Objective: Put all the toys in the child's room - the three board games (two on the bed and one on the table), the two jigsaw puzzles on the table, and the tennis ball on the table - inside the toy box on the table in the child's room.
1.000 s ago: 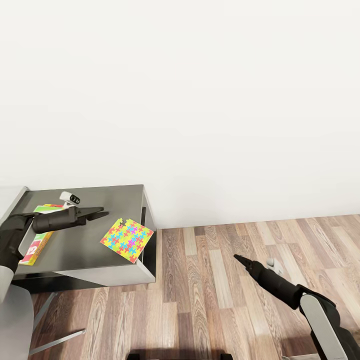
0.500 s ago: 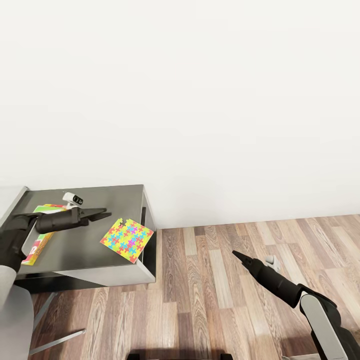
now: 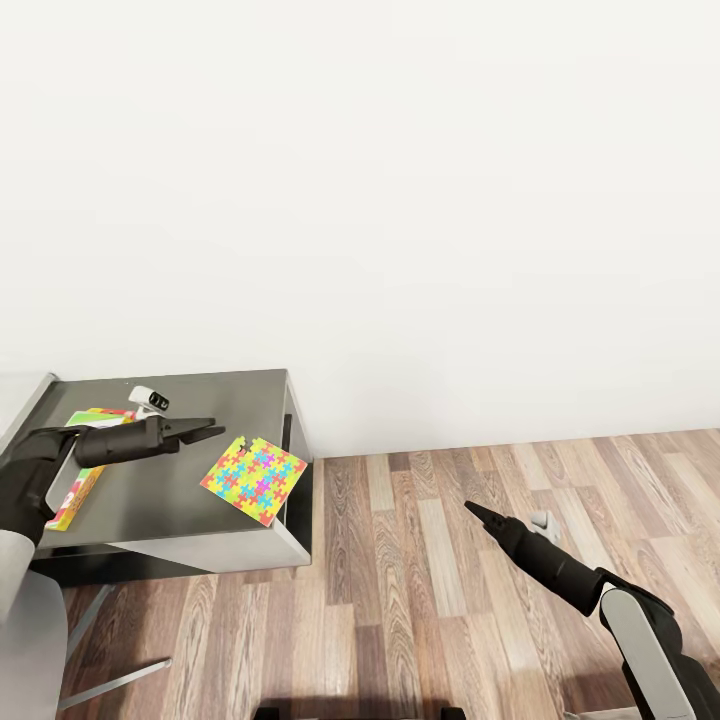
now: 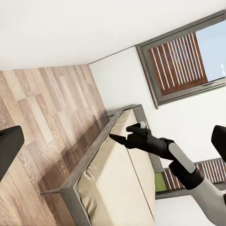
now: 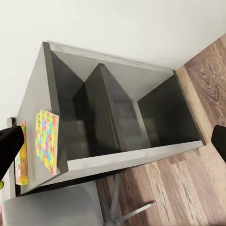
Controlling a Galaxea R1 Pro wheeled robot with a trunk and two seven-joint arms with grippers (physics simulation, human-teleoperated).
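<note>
A jigsaw puzzle (image 3: 252, 466) of bright interlocking pieces lies near the right front corner of the table's dark-grey cabinet top (image 3: 150, 495). A yellow-green board game (image 3: 72, 490) lies at the left, partly hidden by my left arm. My left gripper (image 3: 210, 429) hovers open above the top, between the game and the puzzle, holding nothing. Over the wood floor to the right, my right gripper (image 3: 470, 508) is open and empty. The right wrist view shows the puzzle (image 5: 46, 140) and the game (image 5: 21, 157) on the cabinet. The bed (image 4: 117, 188) appears in the left wrist view. The toy box is out of view; the tennis ball just shows at the left edge of the right wrist view.
The cabinet's side facing my right arm is open, with dark shelves (image 5: 117, 117) inside. A grey chair (image 3: 30, 640) stands at the cabinet's front left. A white wall runs behind. A dark-framed window (image 4: 183, 61) is above the bed.
My left gripper has shifted slightly right and lower over the cabinet top. The right gripper edged a little left. The puzzle and game have not moved.
</note>
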